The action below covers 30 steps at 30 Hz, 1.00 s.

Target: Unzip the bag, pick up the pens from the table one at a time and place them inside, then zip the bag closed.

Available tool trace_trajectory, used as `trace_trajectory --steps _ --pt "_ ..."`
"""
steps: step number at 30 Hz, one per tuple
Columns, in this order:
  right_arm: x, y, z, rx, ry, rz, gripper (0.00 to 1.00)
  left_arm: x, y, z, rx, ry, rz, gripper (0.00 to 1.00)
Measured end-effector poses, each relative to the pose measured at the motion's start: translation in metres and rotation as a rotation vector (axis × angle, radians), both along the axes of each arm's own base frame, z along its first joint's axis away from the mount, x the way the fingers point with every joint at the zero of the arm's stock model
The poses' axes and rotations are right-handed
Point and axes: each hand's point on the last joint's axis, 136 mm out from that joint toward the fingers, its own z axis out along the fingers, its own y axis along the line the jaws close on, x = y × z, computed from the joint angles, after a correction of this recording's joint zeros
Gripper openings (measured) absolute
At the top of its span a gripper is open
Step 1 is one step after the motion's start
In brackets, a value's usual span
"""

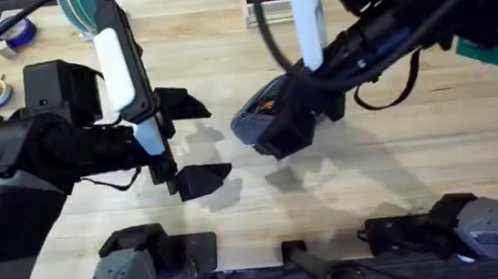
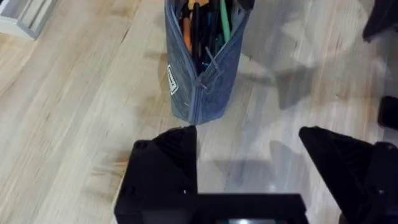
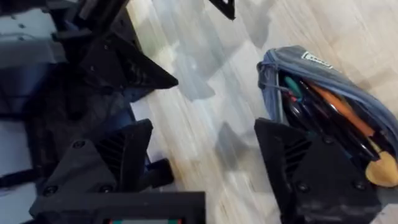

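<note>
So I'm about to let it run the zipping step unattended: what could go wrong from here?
The bag is unzipped with orange and green pens standing up into the mouth, so the zipper might snag on them. The right claw is open with one finger beside the bag, and could nudge it or spill pens. The left claw is open and apart from the bag, so nothing steadies the fabric for zipping.

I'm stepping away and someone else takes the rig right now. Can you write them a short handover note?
Left gripper: open, empty, above the bare table short of the bag.
Right gripper: open, empty, right beside the bag.
Bag: unzipped, gaping, on the table.
Pens: orange, green and dark ones lie inside the bag; I see none loose on the table.
Done: unzipping, loading, as far as visible.
Left: zip the bag closed.
</note>
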Motion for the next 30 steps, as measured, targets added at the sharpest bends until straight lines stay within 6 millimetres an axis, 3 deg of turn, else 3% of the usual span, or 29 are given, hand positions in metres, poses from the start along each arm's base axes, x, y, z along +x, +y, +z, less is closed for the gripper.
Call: trace_trajectory --steps 10,30 --pt "-0.009 0.005 -0.015 -0.140 -0.111 0.037 0.997 -0.014 -0.003 -0.011 -0.005 0.024 -0.048 0.995" --pt "-0.010 0.005 -0.025 -0.296 -0.291 0.086 0.997 -0.015 -0.004 -0.010 -0.003 -0.001 -0.071 0.996"
